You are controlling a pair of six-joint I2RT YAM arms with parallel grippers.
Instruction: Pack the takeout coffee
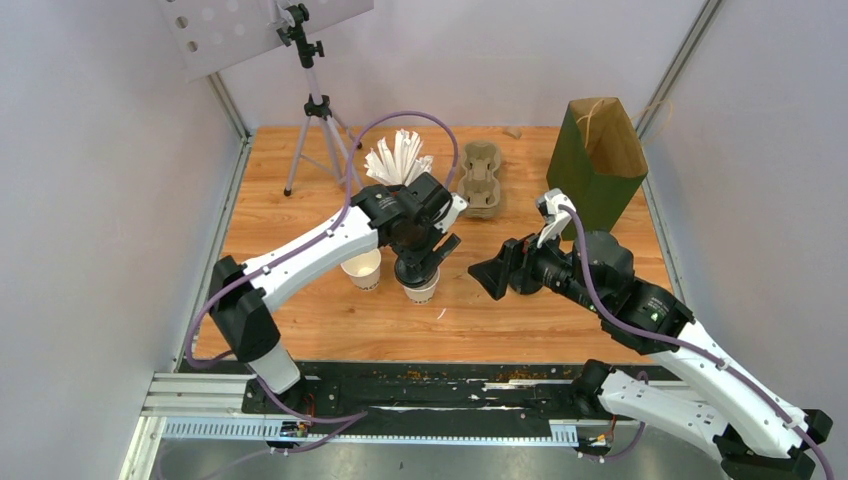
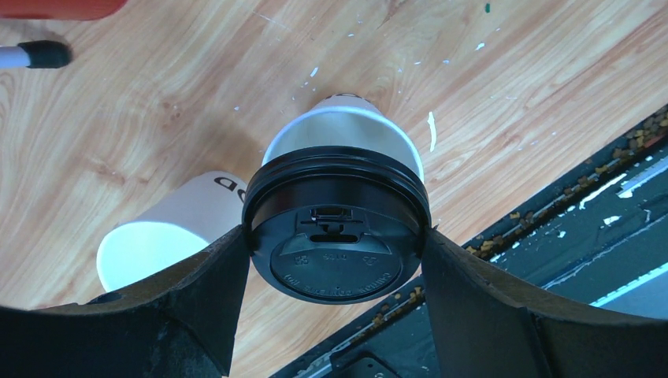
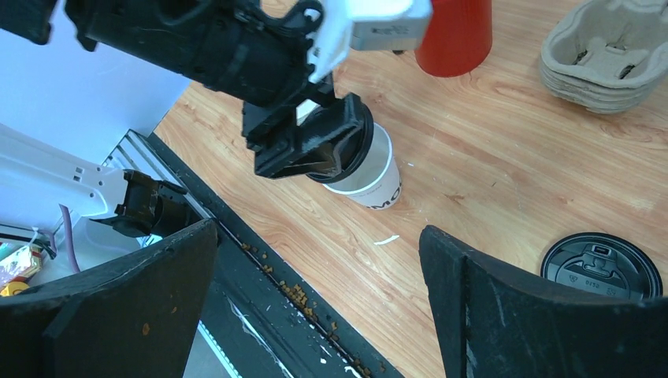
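Left hand (image 2: 337, 236) clamped across black lid at its rim, over open cup; right hand (image 3: 317, 230) apart, empty. Likely light, crushable plastic lid: grip stiff rim, gently.

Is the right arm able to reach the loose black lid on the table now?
Probably yes: the lid lies flat on the table just beyond the open right fingers, nothing covering it.

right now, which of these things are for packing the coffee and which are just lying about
Job: black lid in left gripper, two open white cups, loose black lid, likely pulp cup trays, green paper bag.
Lying about: red straw cup, tripod.
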